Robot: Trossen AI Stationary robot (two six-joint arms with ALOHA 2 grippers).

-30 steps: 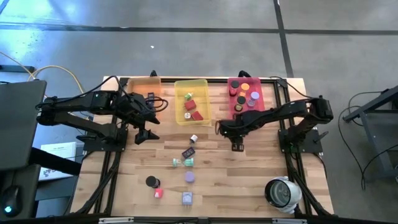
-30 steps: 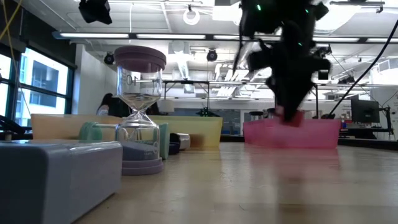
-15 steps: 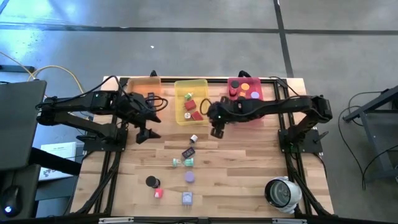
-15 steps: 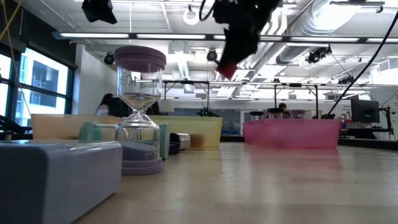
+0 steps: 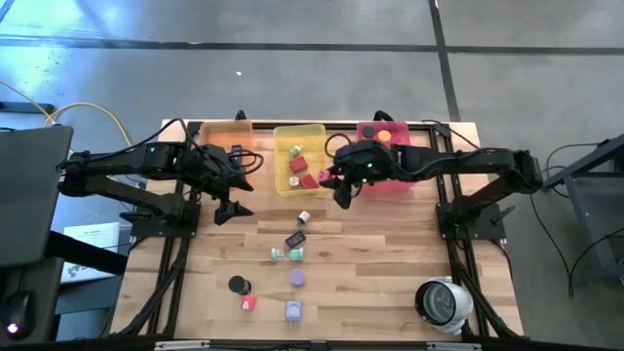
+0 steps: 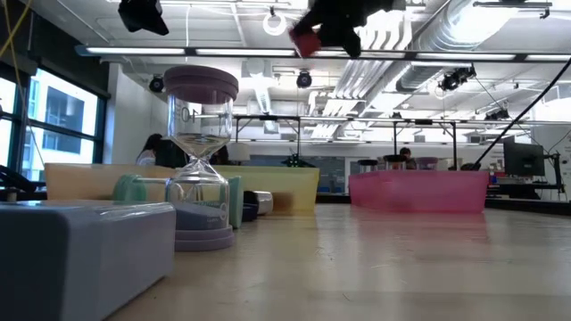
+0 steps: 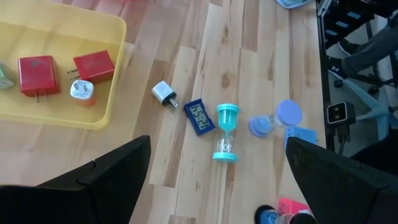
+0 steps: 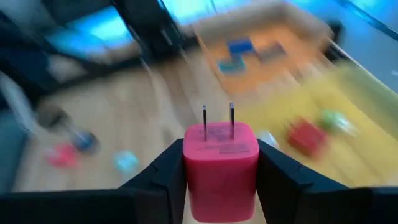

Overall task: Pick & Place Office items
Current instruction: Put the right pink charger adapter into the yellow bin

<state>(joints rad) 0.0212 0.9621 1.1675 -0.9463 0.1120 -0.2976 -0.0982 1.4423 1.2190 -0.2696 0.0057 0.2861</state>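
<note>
Right end effector point(image 8: 221, 163) pinches a red plug adapter point(image 8: 220, 158) between its two fingers, the two prongs pointing away from the wrist. In the high view this end effector point(image 5: 341, 182) sits above the right edge of the yellow tray point(image 5: 317, 131), raised off the bench point(image 5: 390, 263); the low view shows the red adapter point(image 6: 307, 41) high above the bench surface, near the ceiling line of that picture. The right arm stretches across from the right side, passing over the pink tray point(image 5: 371, 128).

Left end effector point(image 5: 229, 190) has its fingers spread wide and holds nothing. It hangs over the bench just left of the yellow tray, near the orange tray point(image 5: 229, 127).

Inside the yellow tray: two red adapters point(image 7: 38, 74) side by side, a small white and orange piece point(image 7: 81, 91) touching the second, and a green piece at the far end.

Loose on the bench, seen from the left wrist: a white plug cube point(image 7: 165, 93) just beside the tray, a dark blue rectangular piece point(image 7: 199, 116) next to it, a teal sand timer point(image 7: 226, 132) lying on its side, a lavender sand timer point(image 7: 275, 118), standing upright, and a blue block point(image 7: 303, 137) beyond that. High view also shows a black disc point(image 5: 237, 284) with a red piece point(image 5: 248, 302) close to it, near the front left.

A large white-grey round device point(image 5: 444, 301) stands at the front right corner, well apart from both arms.
</note>
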